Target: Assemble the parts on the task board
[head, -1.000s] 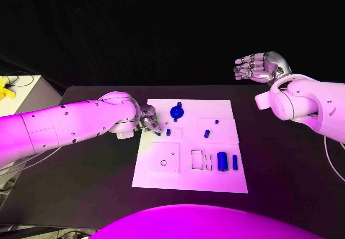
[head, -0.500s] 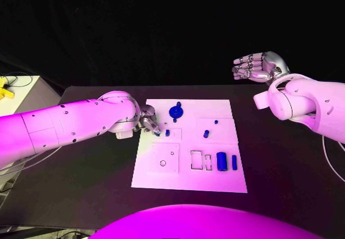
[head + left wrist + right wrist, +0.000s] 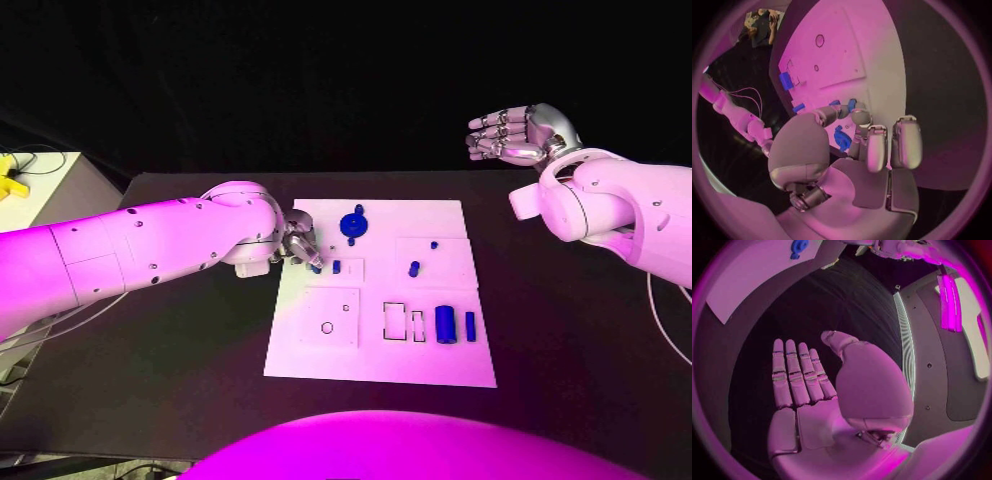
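1. The task board (image 3: 378, 350) sits in the middle of the black table (image 3: 577, 330), long side running near to far, and most of the action is at its far-left corner.
2. The left hand (image 3: 296, 245) is down at the board's left edge, fingertips right by a small blue peg (image 3: 316, 268). In the left wrist view a blue piece sits at the fingertips (image 3: 851, 105), so my guess is it's pinching that peg, but I honestly can't tell if it's actually gripped or just touched.
3. Just right of that is a second small peg (image 3: 336, 266) at the edge of a small square outline, looks like it's standing in or next to its slot.
4. The winged blue knob (image 3: 353, 222) is at the far end of the board, seemingly seated. Can't confirm.
5. Right half: a short peg (image 3: 415, 268) inside a square outline and a tiny blue piece (image 3: 433, 244) just beyond it.
6. Near-right: a fat blue cylinder (image 3: 446, 324) and a thin blue bar (image 3: 470, 324) lying side by side next to two empty rectangular cutouts (image 3: 395, 321). Those look like the undone bit.
7. The square plate with the round hole (image 3: 327, 327) on the near-left has nothing in it either.
8. The right hand (image 3: 516, 133) is up and well off to the far right, off the board, fingers loosely spread, holding nothing.
9. Overall I'd call it early to midway: plenty of pieces left to seat.
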`<state>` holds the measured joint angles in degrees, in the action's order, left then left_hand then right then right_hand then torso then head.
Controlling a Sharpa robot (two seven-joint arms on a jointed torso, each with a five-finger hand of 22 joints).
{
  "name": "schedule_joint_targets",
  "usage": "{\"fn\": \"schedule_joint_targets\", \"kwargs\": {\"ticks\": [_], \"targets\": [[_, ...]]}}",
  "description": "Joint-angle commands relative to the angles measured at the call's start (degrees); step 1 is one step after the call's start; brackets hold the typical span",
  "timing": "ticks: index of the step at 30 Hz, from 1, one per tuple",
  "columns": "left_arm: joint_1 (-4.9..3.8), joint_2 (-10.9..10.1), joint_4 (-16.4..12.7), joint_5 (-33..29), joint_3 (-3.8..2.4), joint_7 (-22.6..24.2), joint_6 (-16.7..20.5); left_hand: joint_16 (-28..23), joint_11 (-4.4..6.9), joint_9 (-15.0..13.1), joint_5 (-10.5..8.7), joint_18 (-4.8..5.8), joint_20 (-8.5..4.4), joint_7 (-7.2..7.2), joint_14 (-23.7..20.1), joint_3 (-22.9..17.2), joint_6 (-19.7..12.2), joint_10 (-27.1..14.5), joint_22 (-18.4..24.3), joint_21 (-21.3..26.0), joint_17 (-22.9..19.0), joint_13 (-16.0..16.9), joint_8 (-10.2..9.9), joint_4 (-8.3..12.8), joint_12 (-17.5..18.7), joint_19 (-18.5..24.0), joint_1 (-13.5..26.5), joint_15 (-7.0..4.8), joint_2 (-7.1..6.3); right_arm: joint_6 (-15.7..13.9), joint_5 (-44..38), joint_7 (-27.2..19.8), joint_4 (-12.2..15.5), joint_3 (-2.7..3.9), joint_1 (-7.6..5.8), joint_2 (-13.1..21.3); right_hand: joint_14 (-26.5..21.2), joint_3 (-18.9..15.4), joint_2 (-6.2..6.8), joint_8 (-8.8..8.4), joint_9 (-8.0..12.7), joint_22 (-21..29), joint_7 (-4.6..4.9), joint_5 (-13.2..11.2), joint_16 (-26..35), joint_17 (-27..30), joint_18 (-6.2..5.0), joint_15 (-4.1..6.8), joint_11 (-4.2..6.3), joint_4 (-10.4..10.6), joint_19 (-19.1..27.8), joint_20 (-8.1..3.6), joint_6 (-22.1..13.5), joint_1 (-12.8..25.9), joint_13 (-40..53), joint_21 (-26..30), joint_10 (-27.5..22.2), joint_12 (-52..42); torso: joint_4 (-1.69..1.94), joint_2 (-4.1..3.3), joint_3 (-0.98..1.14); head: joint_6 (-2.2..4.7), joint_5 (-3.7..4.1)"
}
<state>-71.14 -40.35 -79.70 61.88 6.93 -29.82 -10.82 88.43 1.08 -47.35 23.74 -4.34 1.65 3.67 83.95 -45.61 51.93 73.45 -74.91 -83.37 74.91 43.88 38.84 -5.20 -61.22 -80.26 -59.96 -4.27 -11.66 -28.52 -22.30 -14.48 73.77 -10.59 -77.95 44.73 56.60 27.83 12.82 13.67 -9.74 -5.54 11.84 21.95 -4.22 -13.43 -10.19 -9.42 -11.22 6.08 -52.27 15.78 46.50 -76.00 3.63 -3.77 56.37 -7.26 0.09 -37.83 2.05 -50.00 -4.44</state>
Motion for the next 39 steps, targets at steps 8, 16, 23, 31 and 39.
{"fn": "schedule_joint_targets", "kwargs": {"ticks": [8,16,23,31,39], "targets": [[0.46,0.8,0.1,-1.6,0.31,0.1,-0.7,0.2,0.39,0.1,0.02,1.00,0.09,-0.73,5.3,-9.1,1.0,0.3,-1.6,-0.2,12.7,0.0,-0.1,9.8,0.1,-0.1,0.4,-0.42,0.58,1.0,-0.3,-0.5,0.0,0.01,0.07,0.0,-0.1,-0.1,-0.42,-0.19,0.1,0.1,2.95,0.2,0.3,0.1,-0.35,0.06,-0.24,-0.4,0.1,-0.13,0.2,0.1,0.0,0.0,0.2,0.3,0.02,0.00,0.01,0.00,0.14],[0.48,0.9,0.2,-1.9,0.32,0.1,-1.2,0.4,0.61,-0.1,-0.20,1.03,0.11,-1.05,5.5,-7.4,1.3,1.0,-1.7,-0.2,13.1,0.8,0.0,9.4,-0.3,-0.1,1.1,-0.50,0.24,1.1,-0.3,-0.5,0.0,0.01,0.19,0.0,-0.1,-0.1,-0.42,-0.19,0.1,0.1,2.95,0.2,0.3,0.1,-0.35,0.06,-0.24,-0.4,0.1,-0.13,0.2,0.1,0.0,0.0,0.2,0.3,0.06,0.03,-0.01,0.00,0.22],[0.49,0.9,0.3,-1.9,0.33,0.2,-0.5,-0.4,0.85,0.2,-1.12,0.86,-0.04,-1.58,5.1,-0.7,0.3,0.0,-0.9,0.6,11.8,-1.6,-1.4,7.4,1.8,0.4,2.4,-0.71,-0.20,1.1,-0.3,-0.5,0.0,0.01,0.25,0.0,-0.1,-0.1,-0.49,-0.26,0.1,0.3,2.96,0.3,0.3,0.2,-0.34,0.05,-0.24,-0.5,0.1,-0.12,0.3,0.2,0.0,0.0,0.3,0.4,0.06,0.01,-0.02,0.00,0.27],[0.49,0.9,0.4,-1.6,0.33,0.2,0.1,-0.6,0.59,1.2,-1.62,0.82,0.06,-1.33,5.0,6.9,1.3,-0.7,-0.6,0.9,11.4,-1.9,-2.9,3.4,1.9,0.5,4.2,-0.52,-0.40,1.2,-0.4,-0.5,-0.1,0.01,0.28,0.0,-0.1,-0.1,-0.49,-0.26,0.1,0.3,2.96,0.3,0.3,0.2,-0.34,0.05,-0.24,-0.5,0.1,-0.12,0.3,0.2,0.0,0.0,0.3,0.4,0.02,0.02,-0.03,0.00,0.23],[0.49,0.9,0.5,-1.1,0.34,0.1,0.0,-0.6,0.52,1.5,-2.11,0.85,0.05,-1.23,5.0,10.9,1.7,-0.8,-0.7,1.0,11.4,-1.5,-3.5,1.8,1.7,0.3,3.9,-0.48,-0.52,1.3,-0.4,-0.5,-0.1,0.01,0.33,-0.1,-0.2,-0.1,-0.47,-0.32,0.1,0.4,2.99,0.3,0.3,0.3,-0.32,0.01,-0.27,-0.5,0.1,-0.10,0.3,0.3,0.0,0.0,0.3,0.4,0.05,0.03,0.01,0.00,0.26]]}}
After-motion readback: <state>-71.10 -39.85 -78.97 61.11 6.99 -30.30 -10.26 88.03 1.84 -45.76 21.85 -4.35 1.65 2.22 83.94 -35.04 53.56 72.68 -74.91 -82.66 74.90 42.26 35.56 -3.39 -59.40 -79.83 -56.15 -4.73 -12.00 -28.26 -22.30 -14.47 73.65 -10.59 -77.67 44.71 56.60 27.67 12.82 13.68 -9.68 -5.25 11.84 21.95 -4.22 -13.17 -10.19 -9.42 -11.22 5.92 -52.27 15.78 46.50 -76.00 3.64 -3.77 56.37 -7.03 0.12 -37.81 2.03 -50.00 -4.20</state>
